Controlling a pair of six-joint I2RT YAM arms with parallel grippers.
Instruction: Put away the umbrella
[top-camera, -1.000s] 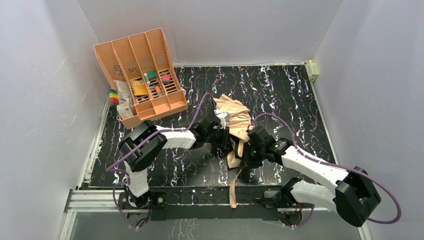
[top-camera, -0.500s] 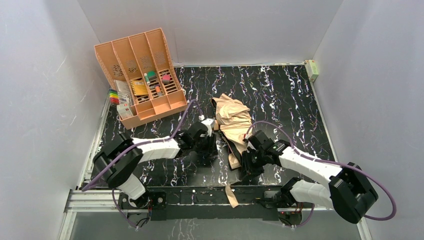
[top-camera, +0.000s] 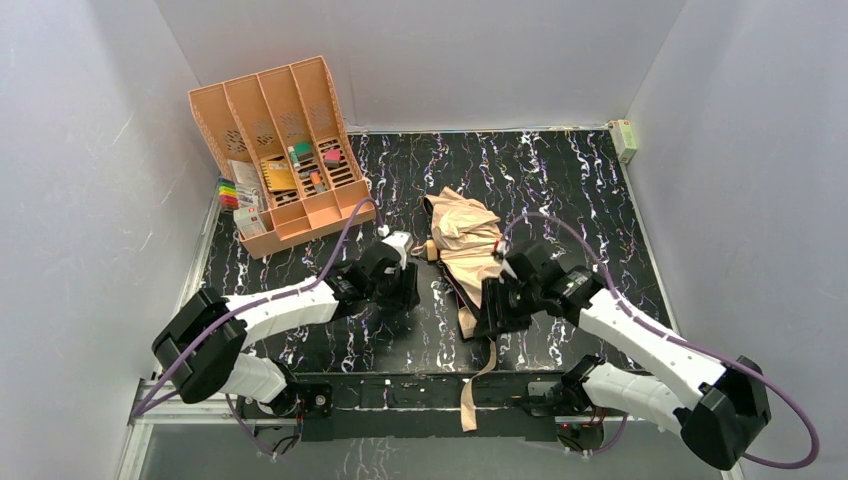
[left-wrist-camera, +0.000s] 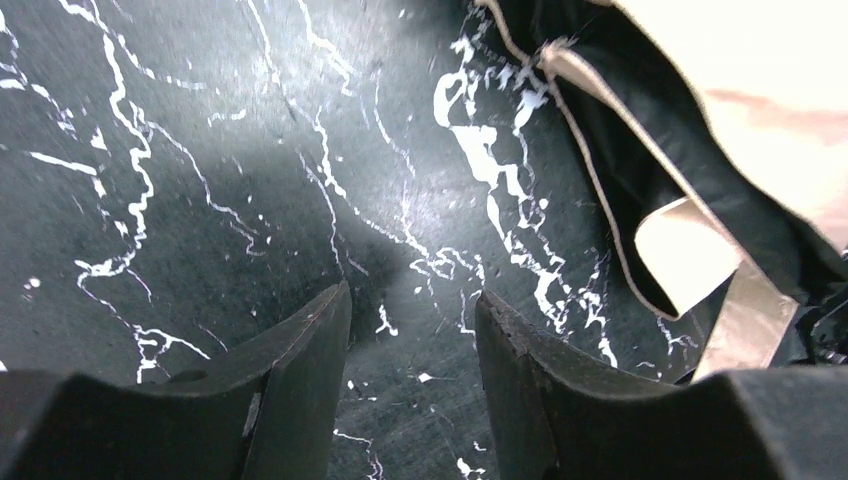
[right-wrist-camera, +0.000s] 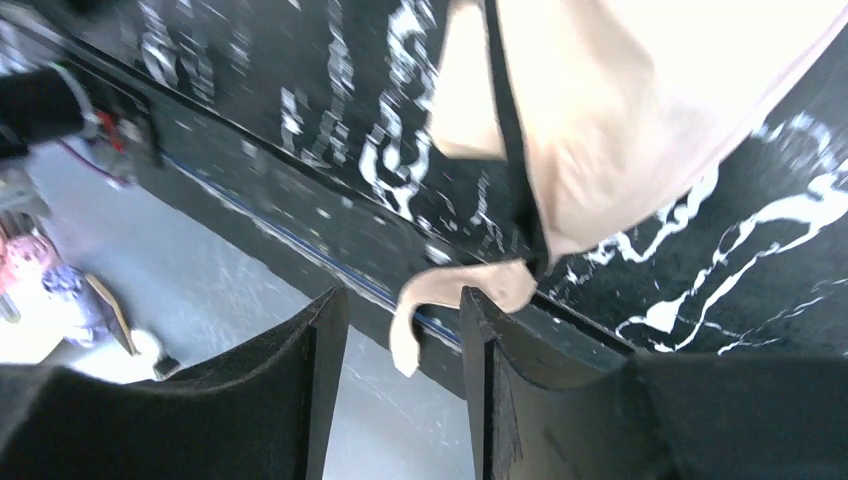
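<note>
White/blk arms (top-camera: 285, 305), purple cables (top-camera: 343, 238), blk jaws

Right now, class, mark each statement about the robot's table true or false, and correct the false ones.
1. The umbrella lies on the table. True.
2. The umbrella sits in the organizer. False: it lies apart from it, mid-table.
3. The left jaws grip the umbrella. False: they stand open over bare table.
4. The strap hangs over the near table edge. True.
</note>
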